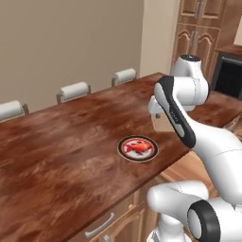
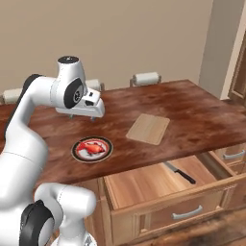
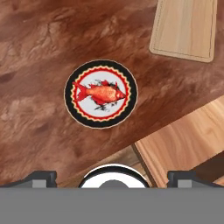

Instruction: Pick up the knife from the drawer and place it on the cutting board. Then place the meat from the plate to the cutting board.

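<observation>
Right base view: drawer (image 2: pixel 158 185) pulled open, knife (image 2: pixel 178 172) lying inside at lower right, cutting board (image 2: pixel 148 128) bare at centre, meat (image 2: pixel 93 148) on plate (image 2: pixel 92 149). Nothing moved yet. Claw (image 2: pixel 82 116) above counter (image 2: pixel 202 115), fingers wide apart.

The drawer (image 2: pixel 158 187) stands open below the worktop, the black-handled knife (image 2: pixel 179 173) lying inside. The red-orange meat (image 2: pixel 94 148) sits on the plate (image 2: pixel 79 154), near the bare cutting board (image 2: pixel 148 129).
</observation>
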